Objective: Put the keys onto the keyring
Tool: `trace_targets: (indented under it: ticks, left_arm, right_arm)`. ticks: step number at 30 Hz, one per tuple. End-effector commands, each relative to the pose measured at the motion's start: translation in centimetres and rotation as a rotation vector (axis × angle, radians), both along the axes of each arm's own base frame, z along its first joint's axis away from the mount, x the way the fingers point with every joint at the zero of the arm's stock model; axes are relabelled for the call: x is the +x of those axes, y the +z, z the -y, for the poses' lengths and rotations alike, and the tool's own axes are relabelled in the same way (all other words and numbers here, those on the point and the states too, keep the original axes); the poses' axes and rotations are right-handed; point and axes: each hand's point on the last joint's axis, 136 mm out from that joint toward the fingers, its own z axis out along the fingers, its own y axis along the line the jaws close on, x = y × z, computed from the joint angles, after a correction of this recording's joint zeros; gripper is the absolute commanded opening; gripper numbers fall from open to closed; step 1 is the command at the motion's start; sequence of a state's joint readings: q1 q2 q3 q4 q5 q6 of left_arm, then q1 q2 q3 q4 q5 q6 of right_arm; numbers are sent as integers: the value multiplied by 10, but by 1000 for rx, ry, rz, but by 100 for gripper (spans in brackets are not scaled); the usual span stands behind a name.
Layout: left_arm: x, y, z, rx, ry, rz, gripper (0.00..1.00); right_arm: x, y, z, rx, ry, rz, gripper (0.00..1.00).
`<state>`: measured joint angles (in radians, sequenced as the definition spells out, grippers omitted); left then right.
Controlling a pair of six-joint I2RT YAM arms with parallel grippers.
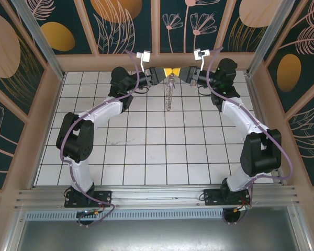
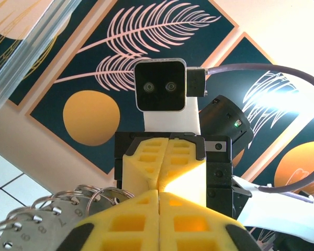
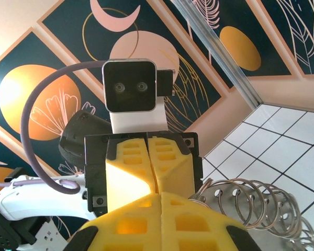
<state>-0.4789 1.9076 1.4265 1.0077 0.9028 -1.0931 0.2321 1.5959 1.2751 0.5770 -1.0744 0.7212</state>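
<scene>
At the top centre of the overhead view the left pincer [image 1: 167, 72] and the right pincer [image 1: 177, 72] meet tip to tip, and only a small patch of yellow shows between the dark wrists. From that meeting point the keyring [image 1: 169, 95] shows as a thin, pale string of metal pieces running down the frame over the white-tiled tabletop [image 1: 146, 151]. Its round shape cannot be made out, nor whether its lower end touches the tiles.

In the left wrist view the left pincer [image 2: 158, 209] fills the bottom edge, its yellow pads pressed together along a single seam. The right pincer [image 2: 165, 167] faces it just above, also pressed together. The keyring [image 2: 57, 209] comes out at the lower left as a bunch of small wire loops and stamped tags. It is cut off by the frame edge and partly hidden behind the near pad.

In the right wrist view the right pincer [image 3: 159, 217] sits at the bottom with the left pincer [image 3: 153, 167] facing it. Coils of the keyring [image 3: 251, 201] lie at the lower right.

Whether the ring's wire is caught between either pair of pads is hidden. The keys cannot be told apart from the other dangling pieces.
</scene>
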Motion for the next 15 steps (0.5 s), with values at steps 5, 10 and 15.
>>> trace_targets:
  ticks: [5,10,15]
  left_arm:
    - [-16,13,5,-13,-27,94,0]
    - [-14,14,3,-23,-7,94,0]
    - [-16,17,1,-40,7,103,0]
  right_arm:
    - [1,15,4,40,-50,37,0]
    - [2,15,6,47,-75,30,12]
    - [1,20,11,54,-96,41,20]
